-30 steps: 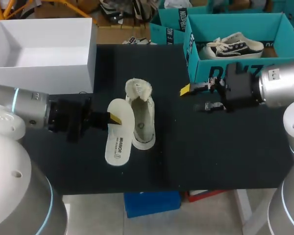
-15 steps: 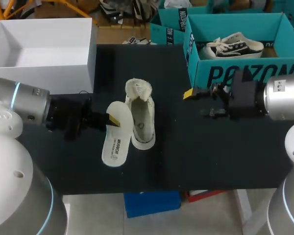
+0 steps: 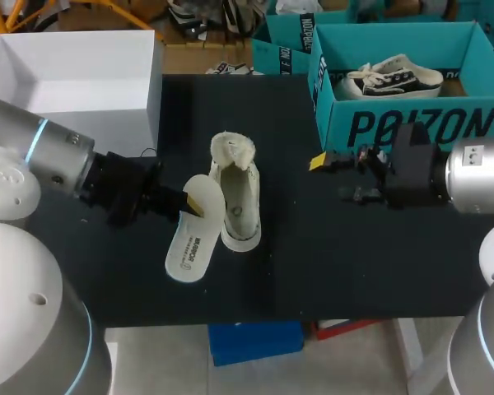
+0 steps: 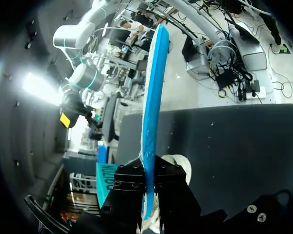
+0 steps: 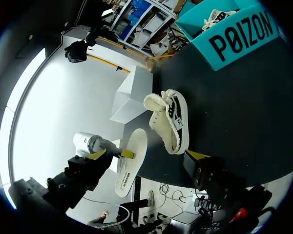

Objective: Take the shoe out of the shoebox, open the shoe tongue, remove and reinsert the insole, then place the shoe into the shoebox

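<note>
A white shoe [image 3: 236, 197] lies on the black table [image 3: 329, 255], its fuzzy opening toward the back. To its left my left gripper [image 3: 193, 203] is shut on the upper end of a white insole [image 3: 188, 243], which slants down toward the front. In the left wrist view the insole [image 4: 151, 92] stands edge-on between the fingers, its underside blue. My right gripper [image 3: 336, 176] hangs open to the right of the shoe, with nothing between its fingers. From the right wrist I see the shoe [image 5: 170, 119], the insole [image 5: 132, 165] and my own gripper [image 5: 146, 156] spread wide.
A white shoebox [image 3: 74, 78] stands open at the back left. A teal box [image 3: 395, 123] holding a dark sneaker [image 3: 395, 78] stands at the back right, just behind my right gripper. Another teal box [image 3: 284, 45] stands beside it.
The left gripper has turned the insole so its lower end swung left and forward. The right gripper has drawn back a little to the right.
</note>
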`<state>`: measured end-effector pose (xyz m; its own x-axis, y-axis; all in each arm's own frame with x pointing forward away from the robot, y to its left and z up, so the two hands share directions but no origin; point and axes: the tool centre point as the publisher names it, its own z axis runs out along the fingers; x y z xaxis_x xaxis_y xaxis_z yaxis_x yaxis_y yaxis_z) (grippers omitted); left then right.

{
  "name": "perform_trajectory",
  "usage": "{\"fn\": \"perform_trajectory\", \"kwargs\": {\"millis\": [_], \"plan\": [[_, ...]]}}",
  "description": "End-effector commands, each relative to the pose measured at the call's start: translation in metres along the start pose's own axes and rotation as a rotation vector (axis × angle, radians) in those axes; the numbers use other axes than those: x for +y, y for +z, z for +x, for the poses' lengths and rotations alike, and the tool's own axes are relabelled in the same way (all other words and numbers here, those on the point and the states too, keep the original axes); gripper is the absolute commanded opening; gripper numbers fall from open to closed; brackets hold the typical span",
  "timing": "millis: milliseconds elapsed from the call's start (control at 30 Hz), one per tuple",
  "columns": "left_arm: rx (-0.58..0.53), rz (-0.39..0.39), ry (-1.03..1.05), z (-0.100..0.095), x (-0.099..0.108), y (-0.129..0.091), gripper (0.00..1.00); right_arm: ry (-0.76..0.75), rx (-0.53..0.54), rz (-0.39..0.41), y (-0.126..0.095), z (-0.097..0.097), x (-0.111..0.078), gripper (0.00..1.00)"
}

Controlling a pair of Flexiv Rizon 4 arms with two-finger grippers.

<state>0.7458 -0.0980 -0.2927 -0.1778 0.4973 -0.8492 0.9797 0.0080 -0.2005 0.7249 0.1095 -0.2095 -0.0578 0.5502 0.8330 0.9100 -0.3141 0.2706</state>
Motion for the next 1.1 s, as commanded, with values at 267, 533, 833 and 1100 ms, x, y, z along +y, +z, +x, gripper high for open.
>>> {"fn": "perform_trajectory", "kwargs": {"millis": [267, 533, 833, 1100], "plan": [[0.079, 0.102, -0.035, 0.0, 0.021, 0.02, 0.0, 0.0, 0.0, -0.001, 0.0, 0.0, -0.001, 1.0], [0.097, 0.139, -0.068, 0.008, 0.027, 0.032, 0.0, 0.0, 0.0, -0.001, 0.0, 0.0, -0.001, 1.0], [0.105, 0.181, -0.087, 0.008, 0.035, 0.051, 0.0, 0.0, 0.0, -0.001, 0.0, 0.0, -0.001, 1.0], [0.114, 0.178, -0.102, 0.011, 0.043, 0.056, 0.0, 0.0, 0.0, -0.001, 0.0, 0.0, -0.001, 1.0]]}}
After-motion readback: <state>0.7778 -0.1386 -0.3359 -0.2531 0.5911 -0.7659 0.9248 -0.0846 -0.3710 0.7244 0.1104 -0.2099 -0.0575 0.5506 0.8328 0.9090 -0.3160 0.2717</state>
